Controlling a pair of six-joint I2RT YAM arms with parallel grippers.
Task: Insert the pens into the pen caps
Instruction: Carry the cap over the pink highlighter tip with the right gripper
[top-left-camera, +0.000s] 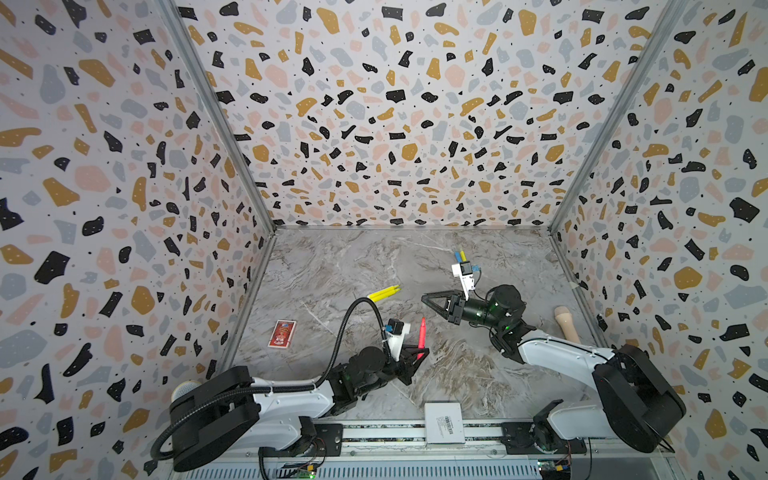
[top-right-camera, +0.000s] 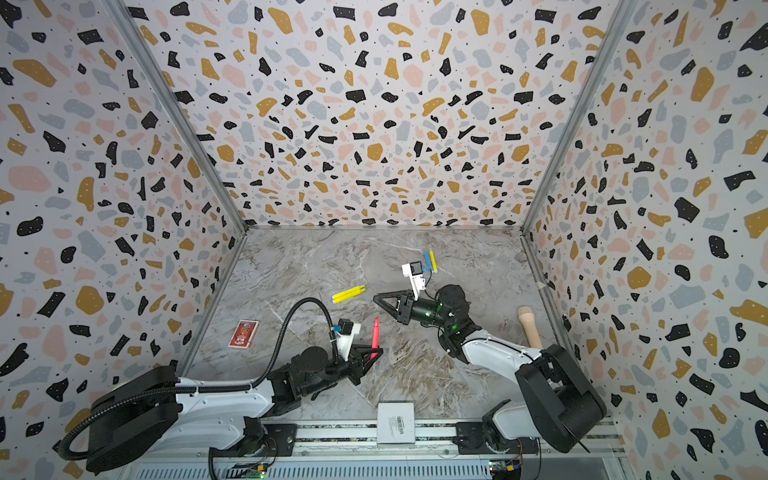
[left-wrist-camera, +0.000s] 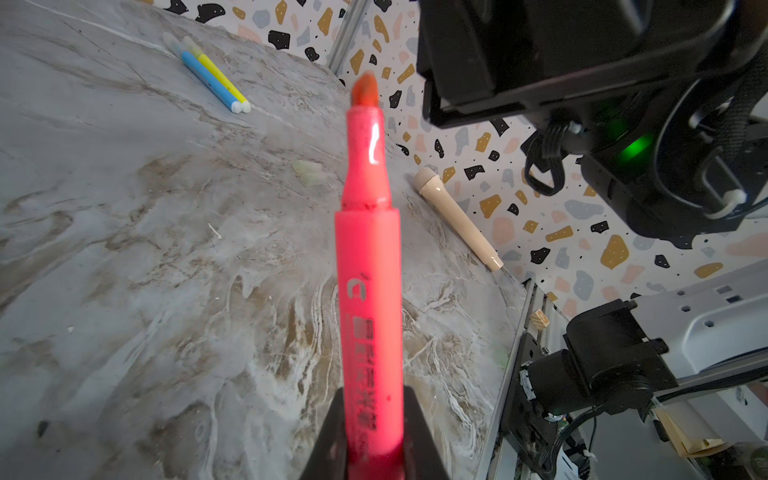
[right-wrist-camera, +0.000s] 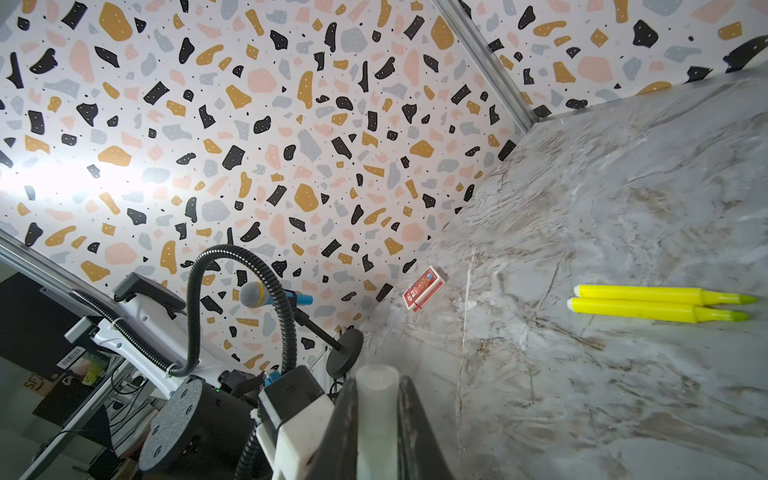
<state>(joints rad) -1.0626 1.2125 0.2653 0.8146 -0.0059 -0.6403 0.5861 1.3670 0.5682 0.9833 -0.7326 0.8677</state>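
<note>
pink-red pen (left-wrist-camera: 368, 291) pinched by the left gripper (top-left-camera: 420, 352), a frosted cap (right-wrist-camera: 377, 399) pinched by the right gripper (top-left-camera: 426, 297), the two held apart above the marble table (top-left-camera: 353, 257).

the pen is gripped at its lower barrel with the bare felt tip raised; a white c-shaped logo and dark print are seen on it, but the print is too blurred to be read. two yellow pens (right-wrist-camera: 656, 305) are laid uncapped, side by side and touching, mid-table. a blue pen (left-wrist-camera: 210, 81) and a third yellow pen (left-wrist-camera: 218, 77) are laid together nearer the back wall, their far ends covered by frosted caps. two loose caps (left-wrist-camera: 308, 172) are seen on the table near a beige handle (left-wrist-camera: 457, 218). a red printed box (top-left-camera: 282, 333) and a white box (top-left-camera: 444, 422) with a barcode label are shown closed; neither can be read.
</note>
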